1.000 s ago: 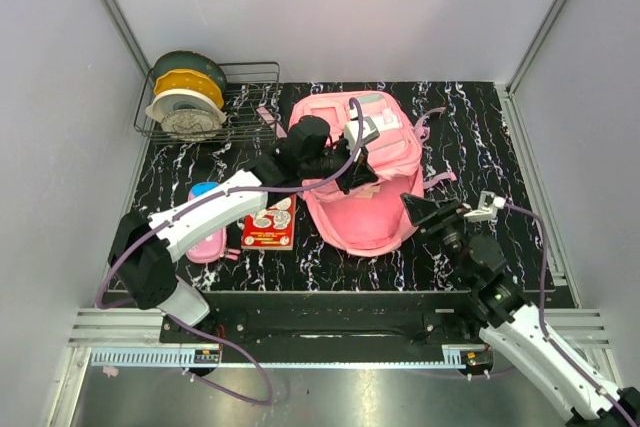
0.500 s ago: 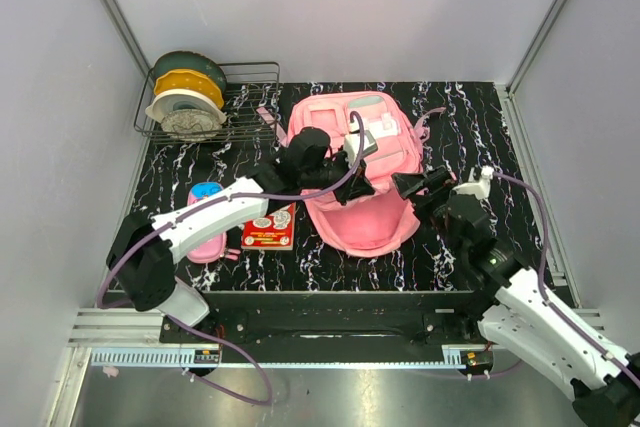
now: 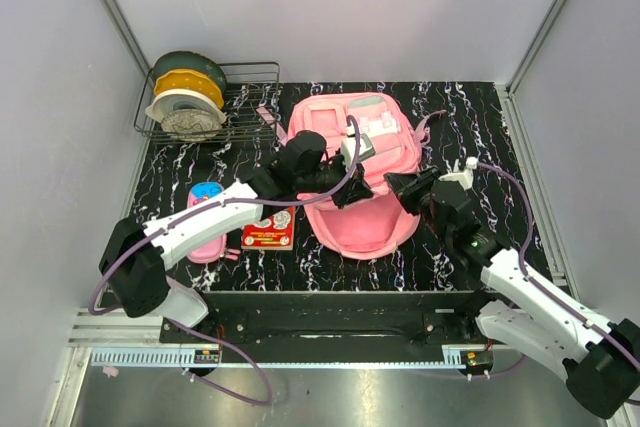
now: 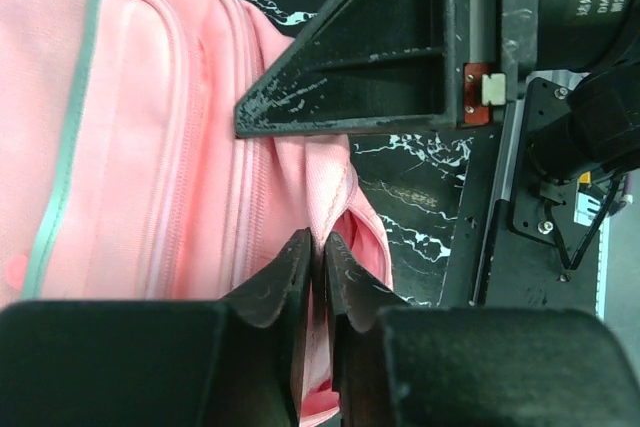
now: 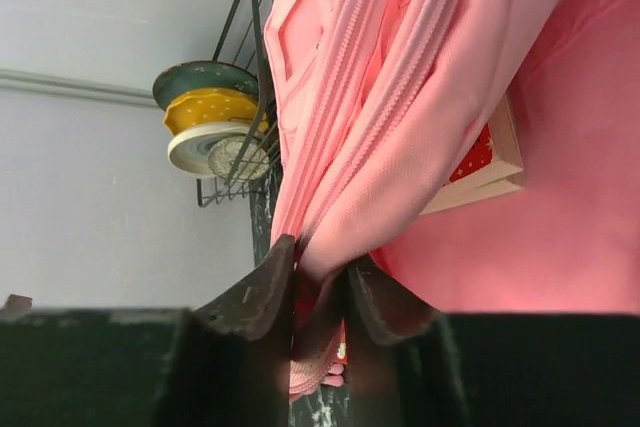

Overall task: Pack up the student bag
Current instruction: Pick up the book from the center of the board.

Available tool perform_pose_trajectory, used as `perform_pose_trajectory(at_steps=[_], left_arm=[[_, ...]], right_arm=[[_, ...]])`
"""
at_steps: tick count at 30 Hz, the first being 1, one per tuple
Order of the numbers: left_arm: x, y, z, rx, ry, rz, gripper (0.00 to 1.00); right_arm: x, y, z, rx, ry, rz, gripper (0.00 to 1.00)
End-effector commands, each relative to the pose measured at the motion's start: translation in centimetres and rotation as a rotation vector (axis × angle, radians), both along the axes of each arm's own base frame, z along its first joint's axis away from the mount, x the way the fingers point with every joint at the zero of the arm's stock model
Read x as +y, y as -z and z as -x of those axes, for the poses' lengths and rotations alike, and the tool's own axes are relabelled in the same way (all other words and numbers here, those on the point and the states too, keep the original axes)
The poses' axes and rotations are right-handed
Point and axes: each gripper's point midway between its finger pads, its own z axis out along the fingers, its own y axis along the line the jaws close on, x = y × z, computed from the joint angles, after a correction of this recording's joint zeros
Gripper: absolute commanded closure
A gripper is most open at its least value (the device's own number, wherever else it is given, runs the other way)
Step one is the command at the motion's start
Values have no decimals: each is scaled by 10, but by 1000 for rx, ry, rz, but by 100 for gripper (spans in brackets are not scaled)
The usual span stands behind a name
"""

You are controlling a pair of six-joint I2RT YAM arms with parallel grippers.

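Observation:
The student bag (image 3: 362,222), a large pink backpack, lies flat in the middle of the marbled black table. My left gripper (image 3: 345,193) pinches a fold of pink fabric at the bag's opening; in the left wrist view (image 4: 320,247) the fold sits between the nearly shut jaws. My right gripper (image 3: 393,185) grips the bag's right edge. The right wrist view shows its jaws (image 5: 320,269) shut on a bunched fold of the pink fabric (image 5: 480,67) beside the zip. The bag's grey stripe (image 4: 62,157) runs along the front panel.
A red book (image 3: 269,228) and a pink-and-blue pencil case (image 3: 206,219) lie left of the bag. A wire rack (image 3: 245,107) holding plates and bowls stands at the back left. Grey walls close in three sides. The right gripper's black body (image 4: 400,47) is close above my left jaws.
The right arm has swung left to the bag and its jaws have gone from open to shut on the bag's edge. The left gripper shifted slightly toward the near side, still on fabric.

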Motion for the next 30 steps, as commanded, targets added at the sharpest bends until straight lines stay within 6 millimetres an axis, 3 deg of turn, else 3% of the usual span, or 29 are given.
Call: perform_pose_trajectory(at_steps=[1,3,4,7,8,12,14,16,19,22,24,25,27,30], left_arm=[[-5,-46,8,-85,38,123,74],[-3,-43,8,-77,22,110,54],[-2,-42,7,-77,16,108,40],[5,-44,5,-90,-22,107,22],[9,-45,1,-101,-56,105,1],[31,-52,-7,-143,-173,112,1],[42,-47,-16,-147,-248,91,1],[56,-36,-22,-128,-325,73,1],[83,-18,-38,-84,-468,61,1],[113,3,-53,-27,-607,47,1],[140,22,-65,7,-720,-2,1],[149,28,-68,31,-760,-13,1],[174,45,-75,72,-842,-54,1],[204,58,-80,117,-937,-43,1]], right_arm=[[-11,-29,-15,-119,71,-57,100],[-17,-26,-20,-121,90,-19,100],[-21,-26,-22,-129,113,-5,100],[-46,-22,-25,-146,225,42,100],[-57,-28,-22,-167,265,50,100],[-111,-21,-6,-151,466,170,100],[-136,-32,8,-185,556,182,100],[-156,-27,19,-168,623,230,100],[-165,-25,29,-174,634,238,100],[-150,-11,25,-145,556,243,100],[-136,-2,22,-126,484,266,84],[-123,0,20,-118,406,275,56],[-110,-5,20,-141,314,317,32],[-86,-41,26,-233,154,339,15]])
